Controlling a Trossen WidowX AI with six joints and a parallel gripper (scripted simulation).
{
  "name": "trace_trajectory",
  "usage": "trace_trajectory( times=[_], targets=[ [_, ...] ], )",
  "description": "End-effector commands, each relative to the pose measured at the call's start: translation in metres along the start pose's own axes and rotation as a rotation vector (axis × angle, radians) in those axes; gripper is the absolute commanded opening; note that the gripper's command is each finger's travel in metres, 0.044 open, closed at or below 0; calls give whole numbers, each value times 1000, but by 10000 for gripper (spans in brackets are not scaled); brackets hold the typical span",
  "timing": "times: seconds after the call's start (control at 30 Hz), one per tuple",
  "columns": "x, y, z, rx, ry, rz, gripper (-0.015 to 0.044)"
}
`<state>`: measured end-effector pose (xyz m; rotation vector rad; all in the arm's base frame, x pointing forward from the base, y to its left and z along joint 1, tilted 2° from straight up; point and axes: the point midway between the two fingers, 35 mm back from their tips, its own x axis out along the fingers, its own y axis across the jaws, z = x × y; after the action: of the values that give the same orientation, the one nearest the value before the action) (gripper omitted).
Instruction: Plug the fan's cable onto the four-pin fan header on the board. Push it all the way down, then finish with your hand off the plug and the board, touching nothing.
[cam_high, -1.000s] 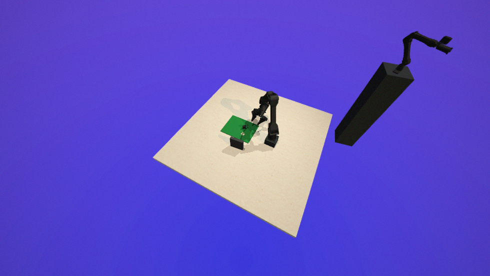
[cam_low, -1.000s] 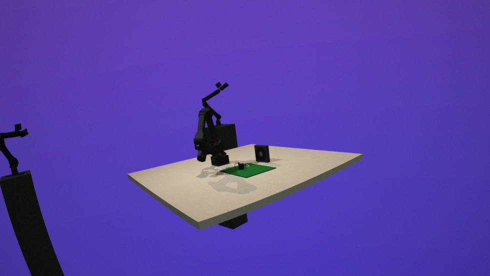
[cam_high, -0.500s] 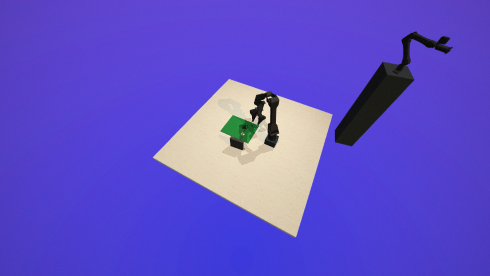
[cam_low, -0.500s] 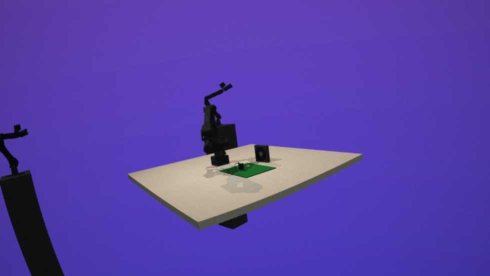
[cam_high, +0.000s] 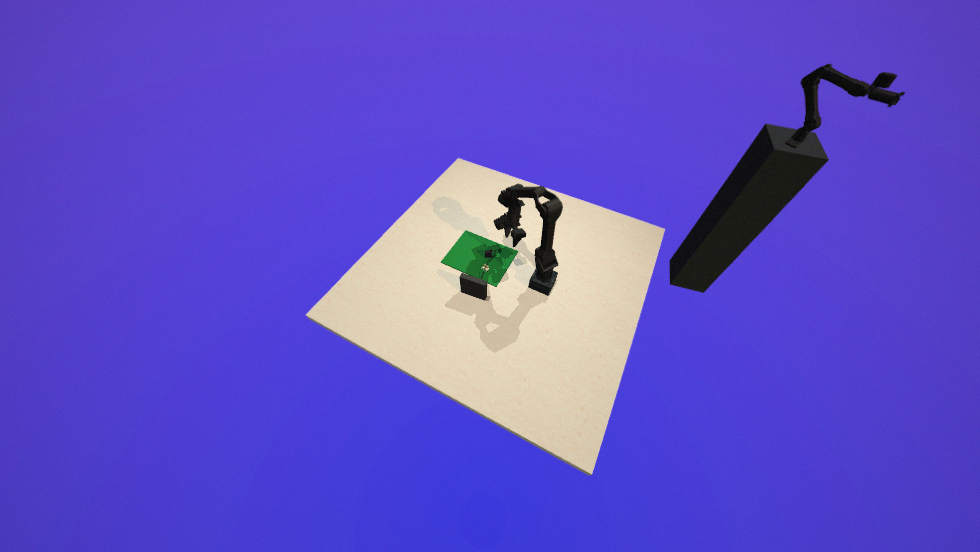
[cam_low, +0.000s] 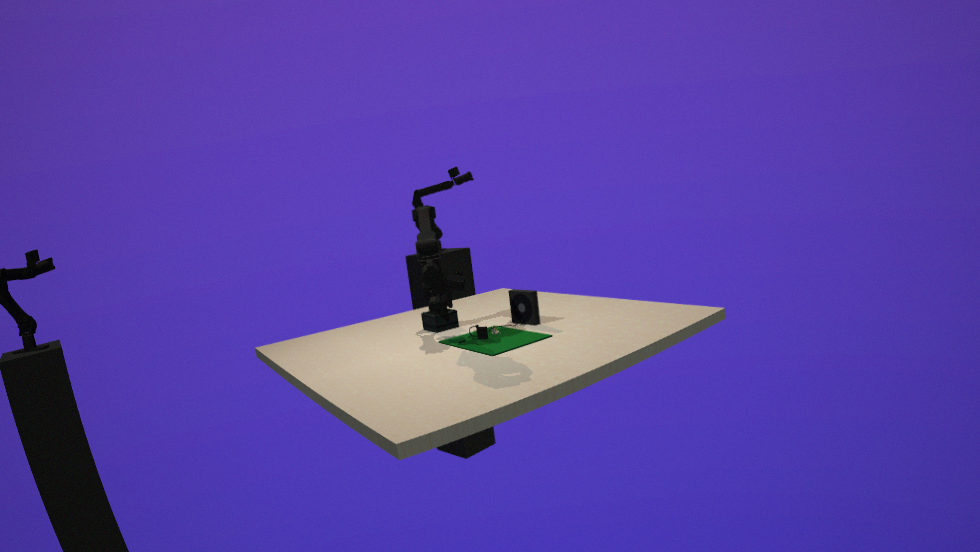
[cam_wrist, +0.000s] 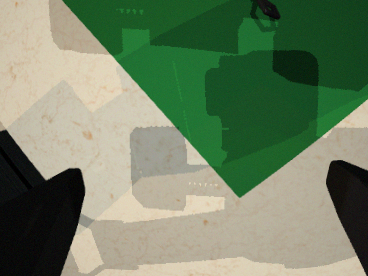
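The black fan (cam_high: 473, 286) (cam_low: 523, 307) is standing upright beside the flat green board (cam_high: 473, 252) (cam_low: 517, 338) (cam_wrist: 240, 170). Its thin dark cable is lying partly over the board, too small to trace. The gripper (cam_high: 512, 241) (cam_wrist: 208, 177) is hovering, fingers wide apart, holding nothing.

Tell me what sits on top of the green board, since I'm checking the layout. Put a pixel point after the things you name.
On the green board (cam_high: 460, 252) (cam_low: 524, 338) (cam_wrist: 240, 177): a black block (cam_high: 488, 253) (cam_low: 482, 332) and small pale header. Whatever lies underneath is covered.
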<state>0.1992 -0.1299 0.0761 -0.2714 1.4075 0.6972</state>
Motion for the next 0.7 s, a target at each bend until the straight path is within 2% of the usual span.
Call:
trace_trajectory(
  times=[0.0,0.37,0.43,0.57,0.67],
  targets=[
    [-12,-5,4,50,63,-99,440],
    [-35,-10,14,170,142,-305,440],
    [-27,-8,11,141,132,-244,440],
    [-27,-8,12,155,130,-246,440],
    [-29,-9,19,361,106,-262,440]
  ],
)
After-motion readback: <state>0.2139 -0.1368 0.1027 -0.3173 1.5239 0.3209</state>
